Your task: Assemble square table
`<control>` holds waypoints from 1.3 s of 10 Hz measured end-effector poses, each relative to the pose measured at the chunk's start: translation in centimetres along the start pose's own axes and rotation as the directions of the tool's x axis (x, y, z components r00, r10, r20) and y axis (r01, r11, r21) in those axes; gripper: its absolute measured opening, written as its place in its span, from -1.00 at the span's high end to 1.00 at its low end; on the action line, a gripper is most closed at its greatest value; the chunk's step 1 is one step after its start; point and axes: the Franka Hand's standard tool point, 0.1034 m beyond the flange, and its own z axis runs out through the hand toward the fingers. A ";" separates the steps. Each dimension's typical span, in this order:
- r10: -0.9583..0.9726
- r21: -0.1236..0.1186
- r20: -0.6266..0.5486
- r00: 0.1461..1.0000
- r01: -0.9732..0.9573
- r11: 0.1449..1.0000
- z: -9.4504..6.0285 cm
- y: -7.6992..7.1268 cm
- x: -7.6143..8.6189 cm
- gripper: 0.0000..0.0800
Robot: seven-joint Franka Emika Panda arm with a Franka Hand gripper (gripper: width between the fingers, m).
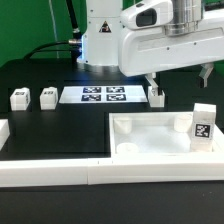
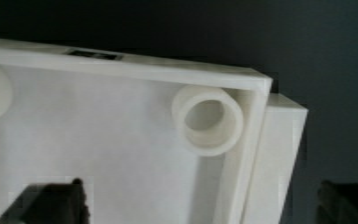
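Observation:
The square table top (image 1: pixel 150 137), a white tray with a raised rim, lies on the black table at the exterior view's right. One white tagged leg (image 1: pixel 203 124) stands upright at its right corner. Three more legs lie loose: two at the left (image 1: pixel 18 98) (image 1: pixel 47 96) and one (image 1: pixel 156 96) just behind the top. My gripper (image 1: pixel 178 78) hangs open above the top, holding nothing. In the wrist view the top's corner (image 2: pixel 140 150) with an empty round socket (image 2: pixel 211 118) lies below my gripper (image 2: pixel 197 208), whose dark fingertips (image 2: pixel 51 205) straddle the rim.
The marker board (image 1: pixel 103 95) lies flat behind the top, left of the nearest loose leg. Long white border rails run along the front (image 1: pixel 100 176) and the left edge (image 1: pixel 3 130). The robot's base (image 1: pixel 100 40) stands at the back.

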 end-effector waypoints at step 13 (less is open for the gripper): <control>0.102 -0.096 0.743 0.662 -0.046 0.994 5.2 0.2 -12.4 -0.62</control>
